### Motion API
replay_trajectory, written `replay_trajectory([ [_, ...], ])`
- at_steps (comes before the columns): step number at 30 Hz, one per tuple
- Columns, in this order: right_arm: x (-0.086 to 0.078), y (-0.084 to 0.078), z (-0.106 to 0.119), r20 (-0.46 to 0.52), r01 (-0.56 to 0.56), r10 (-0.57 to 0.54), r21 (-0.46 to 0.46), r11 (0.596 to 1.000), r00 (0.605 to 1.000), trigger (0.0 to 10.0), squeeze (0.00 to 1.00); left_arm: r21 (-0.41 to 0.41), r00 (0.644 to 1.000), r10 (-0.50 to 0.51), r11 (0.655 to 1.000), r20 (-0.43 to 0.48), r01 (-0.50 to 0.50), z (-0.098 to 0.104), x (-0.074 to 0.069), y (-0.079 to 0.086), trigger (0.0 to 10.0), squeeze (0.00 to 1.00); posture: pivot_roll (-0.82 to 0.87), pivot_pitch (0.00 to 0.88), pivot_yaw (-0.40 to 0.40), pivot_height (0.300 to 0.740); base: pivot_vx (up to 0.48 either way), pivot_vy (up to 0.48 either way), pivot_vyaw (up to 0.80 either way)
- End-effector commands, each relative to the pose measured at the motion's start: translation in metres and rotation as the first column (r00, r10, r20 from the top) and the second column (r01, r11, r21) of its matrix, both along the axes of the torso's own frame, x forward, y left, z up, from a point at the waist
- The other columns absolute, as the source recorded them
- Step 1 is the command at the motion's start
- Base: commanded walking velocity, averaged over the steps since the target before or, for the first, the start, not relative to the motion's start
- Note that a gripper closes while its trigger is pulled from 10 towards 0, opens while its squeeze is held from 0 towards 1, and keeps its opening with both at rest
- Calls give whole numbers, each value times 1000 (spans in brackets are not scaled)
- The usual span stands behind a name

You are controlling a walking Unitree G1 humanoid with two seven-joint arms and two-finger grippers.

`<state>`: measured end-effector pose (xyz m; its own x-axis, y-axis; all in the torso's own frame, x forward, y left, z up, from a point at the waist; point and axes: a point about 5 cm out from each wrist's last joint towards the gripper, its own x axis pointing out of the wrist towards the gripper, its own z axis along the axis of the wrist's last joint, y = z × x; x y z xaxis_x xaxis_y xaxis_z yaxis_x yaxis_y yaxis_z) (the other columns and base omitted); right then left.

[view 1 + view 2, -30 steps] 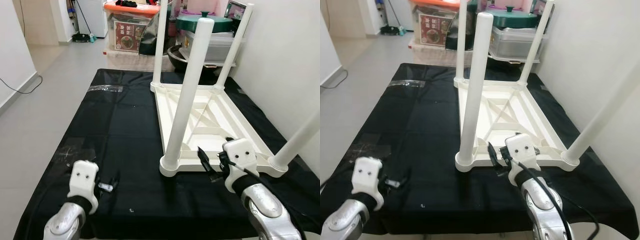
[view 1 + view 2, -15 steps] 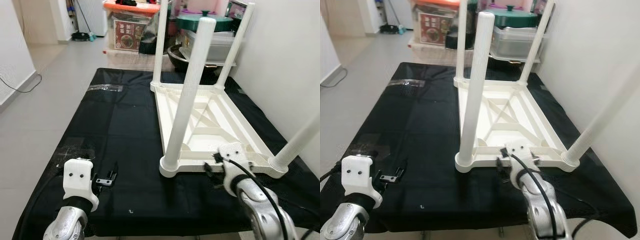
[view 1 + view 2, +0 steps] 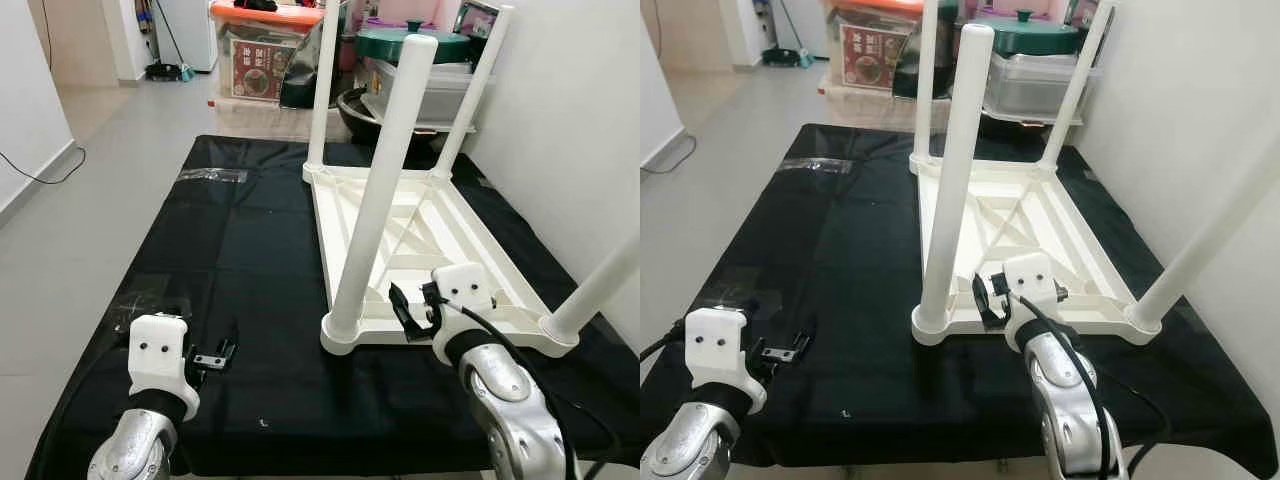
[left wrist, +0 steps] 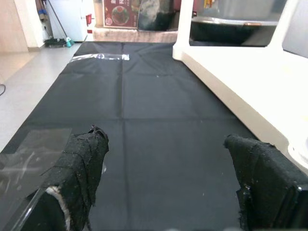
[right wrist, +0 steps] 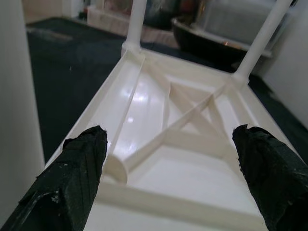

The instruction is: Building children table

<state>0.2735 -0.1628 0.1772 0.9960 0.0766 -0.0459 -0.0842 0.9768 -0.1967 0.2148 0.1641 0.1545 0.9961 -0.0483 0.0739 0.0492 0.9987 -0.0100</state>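
The white children's table (image 3: 420,235) lies upside down on a black cloth (image 3: 230,250) spread over a work table, its four legs pointing up, toward the right side of the cloth. The right hand (image 3: 412,310) hovers at the near edge of the upturned table, just beside the nearest leg (image 3: 380,190), with its fingers (image 5: 72,187) spread wide and holding nothing. The left hand (image 3: 215,357) sits low over the cloth, well apart from the table to its left, fingers likewise spread and empty.

Glossy white plastic table (image 3: 420,225) — on matt black cloth (image 3: 240,250).
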Motion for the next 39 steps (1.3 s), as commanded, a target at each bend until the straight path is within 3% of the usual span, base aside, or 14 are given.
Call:
replay_trajectory([
  [1,5,-4,7,53,13,-14,22,1000,998,10000,0,-12,1000,-17,1000,17,17,4,2,-2,10000,0,83,0,-122,740,0,-480,0],
  [4,9,-4,22,145,10,-16,42,999,989,10000,0,-17,999,-21,1000,26,22,5,5,-4,10000,0,73,0,-121,740,0,-480,0],
  [7,8,-4,27,169,5,-13,49,999,986,10000,0,-21,999,-24,999,28,24,5,5,-5,10000,0,73,0,-121,740,0,-480,0],
  [10,6,-4,43,280,-5,-5,33,999,960,10000,0,-29,999,-37,999,37,38,6,5,-8,10000,0,83,0,-123,740,0,-480,0],
  [15,8,-2,57,365,0,-5,14,1000,931,10000,0,-29,998,-38,999,48,39,8,5,-7,10000,0,89,0,-129,740,0,-287,0],
  [19,11,-9,83,498,79,-48,-41,996,866,10000,0,-44,998,-32,998,61,34,9,6,-5,10000,0,85,0,-129,740,0,0,0],
  [20,11,-9,83,498,79,-48,-41,996,866,10000,0,-44,998,-32,998,61,34,9,6,-5,10000,0,85,0,-129,740,0,0,0],
  [22,8,-16,99,571,142,-87,-53,988,816,10000,0,-49,997,-38,998,60,41,9,7,-7,10000,0,75,0,-120,740,0,0,0],
  [23,8,-16,99,571,142,-87,-53,988,816,10000,0,-49,997,-38,998,60,41,9,7,-7,10000,0,75,0,-120,740,0,0,0],
  [24,3,-24,114,649,211,-111,-77,974,753,10000,0,-49,997,-46,998,59,49,8,8,-10,10000,0,75,0,-117,740,0,0,0],
  [31,6,-29,132,732,283,-112,-114,952,672,10000,0,-47,997,-50,997,58,53,8,9,-11,10000,0,77,0,-118,740,0,0,0],
  [34,11,-31,134,732,294,-131,-99,951,669,10000,0,-48,997,-50,997,58,53,8,10,-11,10000,0,79,0,-122,740,0,0,0],
  [36,32,-35,131,647,245,-184,-5,970,740,10000,0,-49,997,-50,997,59,53,7,11,-11,10000,0,83,0,-129,740,0,0,0],
  [39,41,-39,128,603,224,-205,44,973,771,10000,0,-51,997,-49,997,60,52,7,11,-12,10000,0,85,0,-132,740,0,0,0],
])
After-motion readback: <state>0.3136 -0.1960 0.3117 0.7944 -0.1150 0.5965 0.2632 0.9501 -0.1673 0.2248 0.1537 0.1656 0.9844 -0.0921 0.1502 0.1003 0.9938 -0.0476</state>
